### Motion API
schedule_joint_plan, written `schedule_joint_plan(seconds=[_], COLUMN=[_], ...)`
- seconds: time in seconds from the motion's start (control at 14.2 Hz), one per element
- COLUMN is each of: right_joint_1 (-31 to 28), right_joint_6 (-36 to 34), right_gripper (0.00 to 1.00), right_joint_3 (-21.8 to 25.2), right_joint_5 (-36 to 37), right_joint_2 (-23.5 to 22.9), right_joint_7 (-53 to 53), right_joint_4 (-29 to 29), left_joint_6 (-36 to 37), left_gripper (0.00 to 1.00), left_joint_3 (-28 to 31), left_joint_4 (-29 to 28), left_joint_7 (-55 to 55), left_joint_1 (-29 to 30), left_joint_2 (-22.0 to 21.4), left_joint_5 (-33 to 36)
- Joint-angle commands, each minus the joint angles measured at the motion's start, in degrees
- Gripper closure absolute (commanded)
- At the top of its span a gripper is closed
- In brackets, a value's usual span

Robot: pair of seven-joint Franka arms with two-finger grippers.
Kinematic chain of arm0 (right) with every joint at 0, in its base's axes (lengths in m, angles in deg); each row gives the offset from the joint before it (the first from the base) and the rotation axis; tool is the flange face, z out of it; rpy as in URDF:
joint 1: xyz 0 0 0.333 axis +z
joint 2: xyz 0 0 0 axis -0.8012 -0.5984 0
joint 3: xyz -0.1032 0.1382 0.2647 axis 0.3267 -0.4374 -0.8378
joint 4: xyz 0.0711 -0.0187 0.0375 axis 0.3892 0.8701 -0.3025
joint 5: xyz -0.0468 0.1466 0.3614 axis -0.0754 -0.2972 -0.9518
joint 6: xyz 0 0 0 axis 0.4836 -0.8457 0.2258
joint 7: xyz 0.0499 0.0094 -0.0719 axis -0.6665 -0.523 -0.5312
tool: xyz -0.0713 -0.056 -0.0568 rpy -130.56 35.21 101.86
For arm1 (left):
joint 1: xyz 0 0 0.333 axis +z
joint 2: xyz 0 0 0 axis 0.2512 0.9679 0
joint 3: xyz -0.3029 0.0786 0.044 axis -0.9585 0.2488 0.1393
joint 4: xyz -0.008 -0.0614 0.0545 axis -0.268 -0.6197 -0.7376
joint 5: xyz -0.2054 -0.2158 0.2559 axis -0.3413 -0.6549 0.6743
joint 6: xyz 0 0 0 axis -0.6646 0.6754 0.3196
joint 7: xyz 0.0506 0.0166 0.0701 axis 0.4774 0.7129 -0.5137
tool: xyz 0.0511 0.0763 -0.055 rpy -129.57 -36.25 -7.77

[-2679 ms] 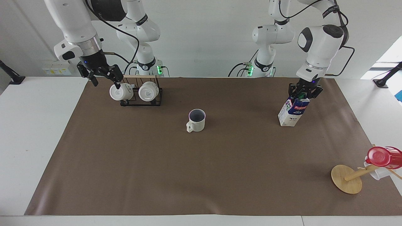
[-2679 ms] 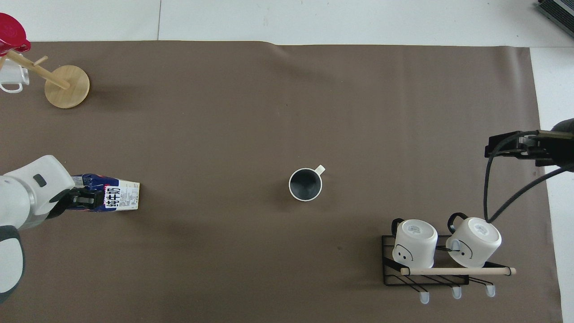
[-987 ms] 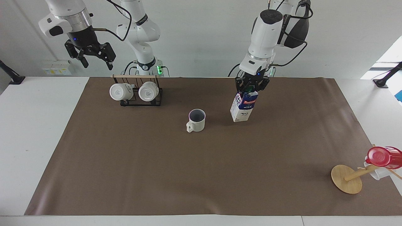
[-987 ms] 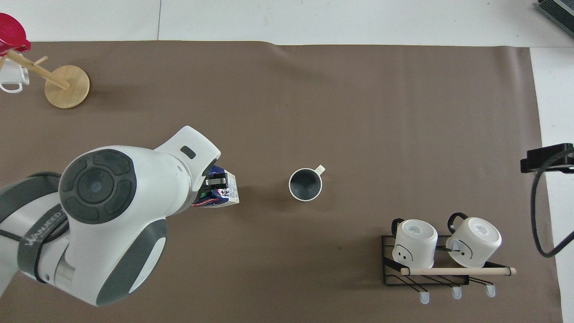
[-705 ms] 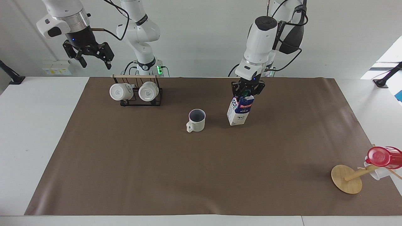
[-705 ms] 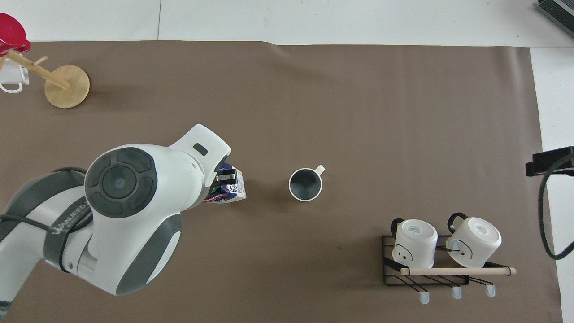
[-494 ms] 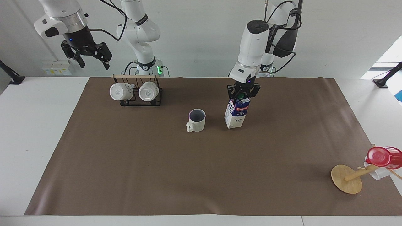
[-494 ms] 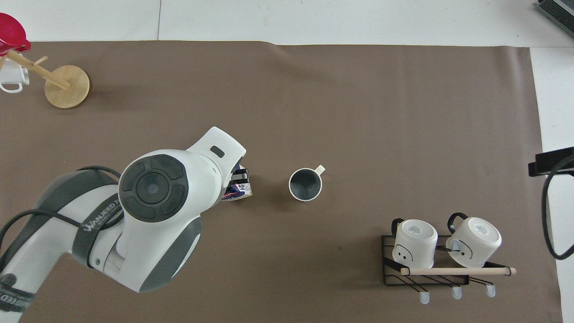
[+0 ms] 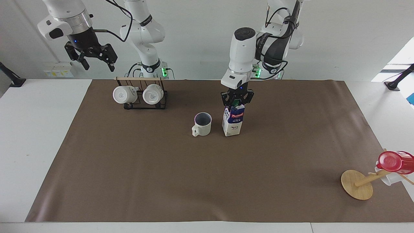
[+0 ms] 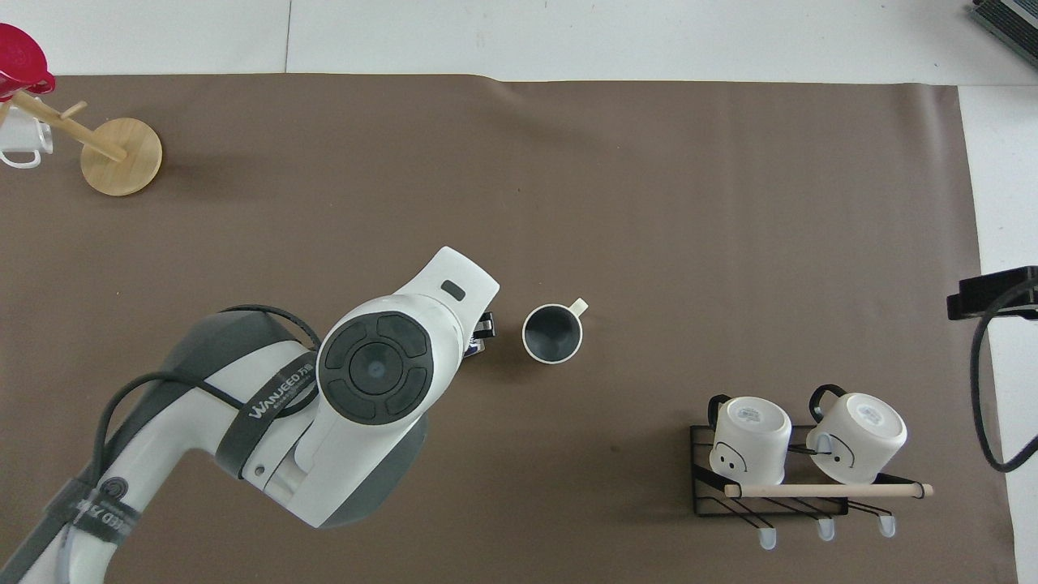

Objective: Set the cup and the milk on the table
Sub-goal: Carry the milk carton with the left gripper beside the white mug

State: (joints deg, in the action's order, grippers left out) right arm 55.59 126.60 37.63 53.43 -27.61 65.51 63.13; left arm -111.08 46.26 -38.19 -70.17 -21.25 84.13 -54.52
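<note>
One cup (image 9: 202, 124), upright, stood mid-sheet on the table (image 9: 32, 136), handle turned away from the robots. One milk (image 9: 233, 120) stood just beside it, toward the left arm's end, apart from it; whether its base rested on the sheet could not be told. Two white mugs (image 9: 138, 94) hung on one black rack (image 9: 145, 103) near the robots at the right arm's end. One wooden disc (image 9: 356, 184) with a peg, carrying one red cup (image 9: 395, 161) and a white one, sat at the sheet's edge far from the robots at the left arm's end.

The brown sheet (image 9: 207, 181) lay bare from the cup to the edge farthest from the robots; white tabletop bordered it at both ends.

Left gripper (image 9: 237, 103): arm bent over, wrist pointing straight down, fingers clamped on the milk's top at the green cap. In the overhead view the arm hid most of the carton. Right gripper (image 9: 95, 62): raised high over the tabletop beside the rack, fingers spread wide, holding nothing; that arm waited.
</note>
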Motion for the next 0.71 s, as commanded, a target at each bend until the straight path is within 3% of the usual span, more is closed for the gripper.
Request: schedule_joint_plan(seconds=[0.0, 0.63], right_joint_1=[-0.32, -0.68], right_joint_6=[-0.29, -0.20], right_gripper=[0.00, 0.00], right_joint_3=[-0.21, -0.12], right_joint_5=[-0.13, -0.21], right_joint_2=[0.94, 0.94], right_joint_7=[-1.10, -0.92], right_joint_4=[1.05, 1.05], left_joint_6=[-1.97, -2.07], left_gripper=[0.45, 0.36], left_joint_3=[0.75, 0.66], left_joint_4=[0.65, 0.29], left_joint_7=[-0.54, 7.11], left_joint_1=[-1.02, -0.93], left_joint_2=[1.20, 1.38], left_joint_5=[1.65, 1.56])
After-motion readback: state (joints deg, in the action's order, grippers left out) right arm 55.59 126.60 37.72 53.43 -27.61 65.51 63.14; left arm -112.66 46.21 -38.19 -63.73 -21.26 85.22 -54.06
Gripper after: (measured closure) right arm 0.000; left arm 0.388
